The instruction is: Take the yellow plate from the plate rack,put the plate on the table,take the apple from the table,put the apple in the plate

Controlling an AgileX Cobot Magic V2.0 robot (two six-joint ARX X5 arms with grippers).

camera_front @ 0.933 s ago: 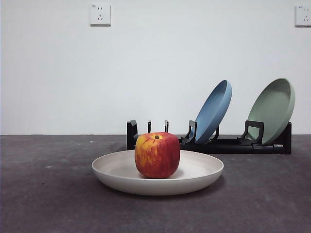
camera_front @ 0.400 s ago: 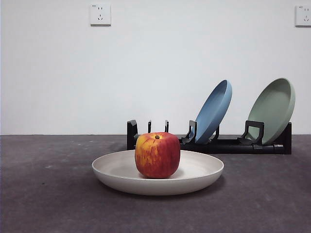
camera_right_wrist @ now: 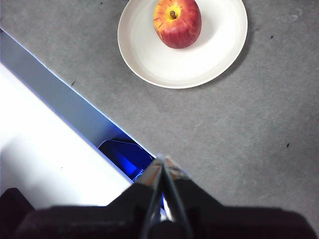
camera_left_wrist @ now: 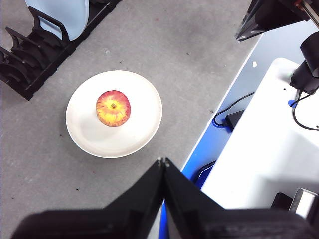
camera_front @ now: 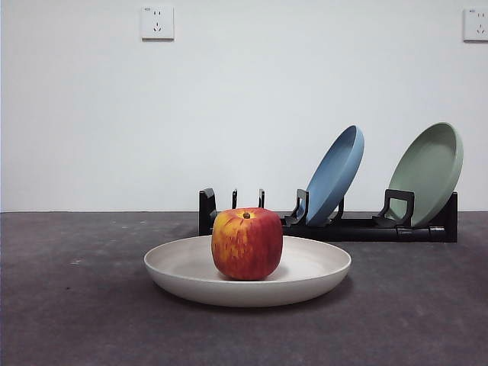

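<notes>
The red apple point(camera_front: 247, 243) with yellow streaks stands upright in the middle of the cream yellow plate point(camera_front: 320, 268), which lies flat on the dark grey table point(camera_front: 76, 305). The black plate rack point(camera_front: 358, 227) stands behind it. In the left wrist view the apple point(camera_left_wrist: 113, 107) and plate point(camera_left_wrist: 144, 109) lie well beyond my left gripper point(camera_left_wrist: 162, 161), which is shut and empty above the table edge. In the right wrist view my right gripper point(camera_right_wrist: 162, 159) is shut and empty, well clear of the apple point(camera_right_wrist: 177, 22) and plate point(camera_right_wrist: 219, 45). Neither gripper shows in the front view.
A blue plate point(camera_front: 334, 174) and a sage-green plate point(camera_front: 429, 172) lean in the rack's middle and right slots; its left slots hold nothing. The table's edge point(camera_right_wrist: 60, 99) borders a white base point(camera_left_wrist: 269, 149) with cables.
</notes>
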